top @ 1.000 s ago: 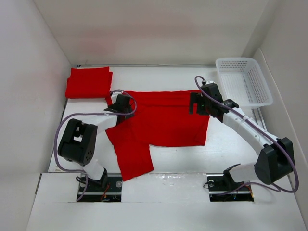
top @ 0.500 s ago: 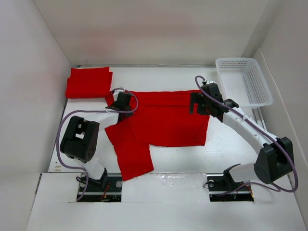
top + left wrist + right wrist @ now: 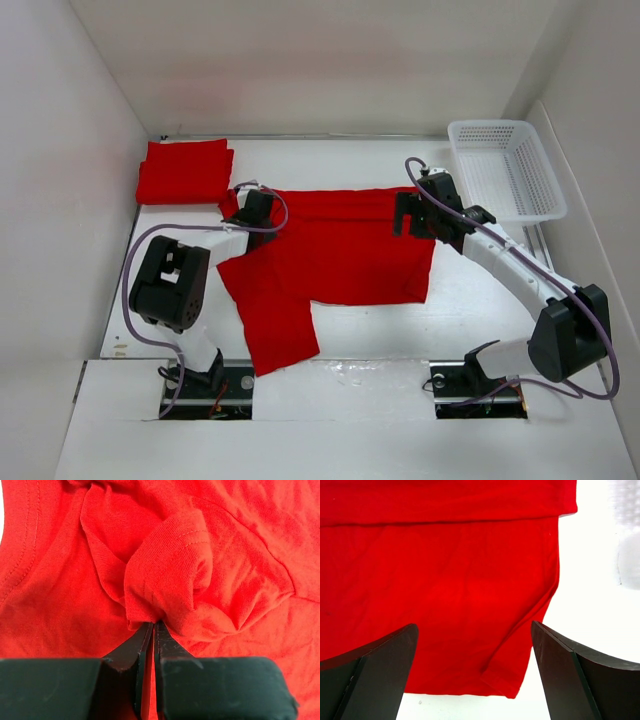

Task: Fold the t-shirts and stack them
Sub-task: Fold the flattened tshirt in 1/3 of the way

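Note:
A red t-shirt point(image 3: 340, 250) lies partly folded across the middle of the table, one flap hanging toward the near edge. My left gripper point(image 3: 247, 209) sits at the shirt's far left corner, shut on a bunched fold of the red cloth point(image 3: 165, 575). Over the shirt's far right part hovers my right gripper point(image 3: 413, 217), open, with flat red fabric point(image 3: 470, 590) and the shirt's hemmed corner showing between its fingers point(image 3: 375, 675). A folded red t-shirt point(image 3: 185, 172) rests at the back left.
A white mesh basket point(image 3: 505, 170) stands at the back right. White walls close the table on the left, back and right. Bare white table point(image 3: 590, 605) shows to the right of the shirt.
My left gripper has shut on the cloth at the shirt's far left corner and shifted slightly toward the back. The right arm has held still.

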